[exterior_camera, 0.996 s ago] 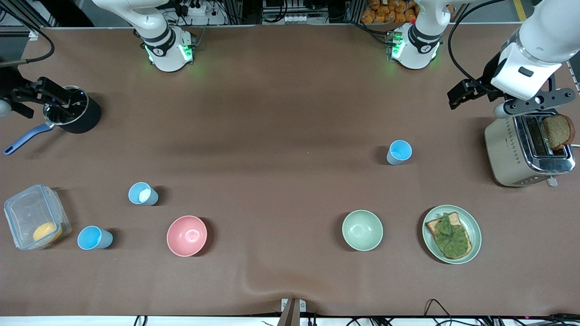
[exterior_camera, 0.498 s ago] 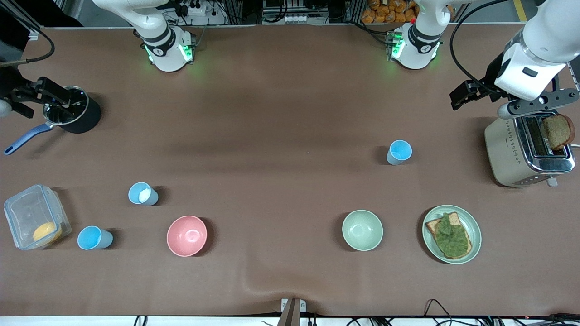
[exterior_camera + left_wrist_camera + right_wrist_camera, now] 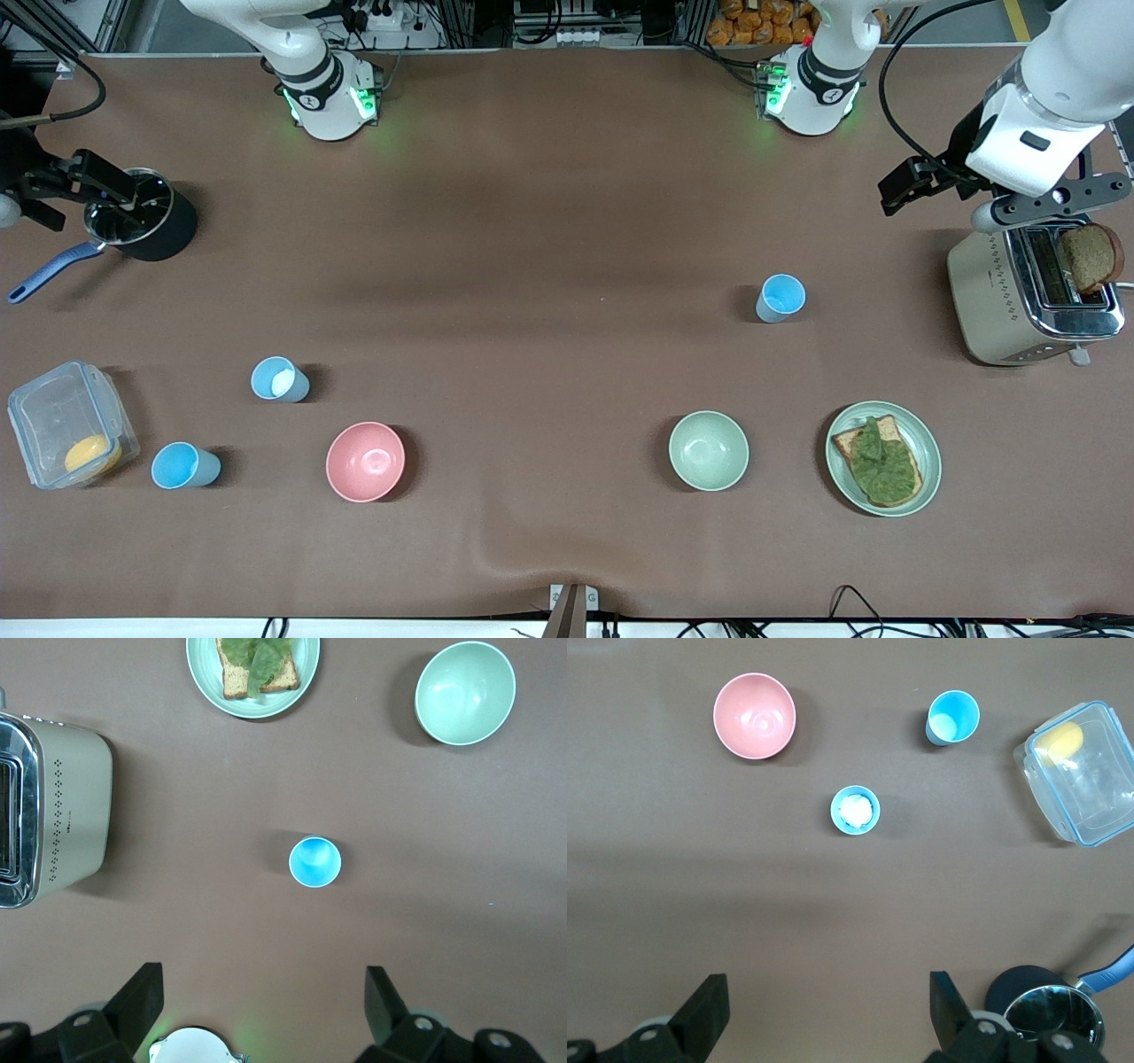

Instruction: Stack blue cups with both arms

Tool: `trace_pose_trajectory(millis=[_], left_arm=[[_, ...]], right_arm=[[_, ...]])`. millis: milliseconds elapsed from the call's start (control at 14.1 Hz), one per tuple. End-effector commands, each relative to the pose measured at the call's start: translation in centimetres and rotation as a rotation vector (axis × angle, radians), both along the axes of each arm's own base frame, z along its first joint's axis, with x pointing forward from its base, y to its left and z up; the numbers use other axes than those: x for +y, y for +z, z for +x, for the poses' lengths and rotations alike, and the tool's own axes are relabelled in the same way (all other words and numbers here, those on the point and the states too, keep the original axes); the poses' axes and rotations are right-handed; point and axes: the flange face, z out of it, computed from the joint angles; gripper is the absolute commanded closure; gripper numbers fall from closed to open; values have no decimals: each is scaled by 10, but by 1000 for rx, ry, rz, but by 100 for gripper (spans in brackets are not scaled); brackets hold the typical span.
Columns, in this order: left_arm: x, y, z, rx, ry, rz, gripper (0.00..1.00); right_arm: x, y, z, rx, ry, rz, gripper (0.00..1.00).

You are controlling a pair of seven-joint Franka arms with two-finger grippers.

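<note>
Three blue cups stand upright and apart on the brown table. One cup (image 3: 780,298) is toward the left arm's end and also shows in the left wrist view (image 3: 314,862). A cup with a whitish patch inside (image 3: 279,379) (image 3: 855,810) and a plain one (image 3: 183,465) (image 3: 952,718) stand toward the right arm's end. My left gripper (image 3: 911,182) (image 3: 263,983) is open and empty, high in the air beside the toaster. My right gripper (image 3: 84,182) (image 3: 828,988) is open and empty, high over the black pot.
A pink bowl (image 3: 365,461), a pale green bowl (image 3: 708,450) and a plate with toast and greens (image 3: 883,458) sit near the front camera. A toaster with bread (image 3: 1032,292), a black pot (image 3: 146,229) and a clear container (image 3: 71,432) stand at the table's ends.
The left arm's hand has not moved. The right arm and the cups have not moved.
</note>
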Motion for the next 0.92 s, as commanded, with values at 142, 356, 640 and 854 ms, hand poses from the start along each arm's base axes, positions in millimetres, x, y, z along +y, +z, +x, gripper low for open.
trace_pose_trajectory(millis=[142, 356, 640, 854], left_arm=[[-4, 5, 2, -5, 9, -18, 0], [-4, 6, 1, -7, 9, -18, 0], [-4, 6, 1, -8, 9, -19, 0], [-3, 6, 1, -8, 11, -19, 0]], right_arm=[[2, 6, -4, -1, -5, 1, 0], [2, 6, -4, -1, -5, 3, 0], [1, 6, -3, -5, -11, 3, 0], [-3, 5, -2, -8, -15, 3, 0]])
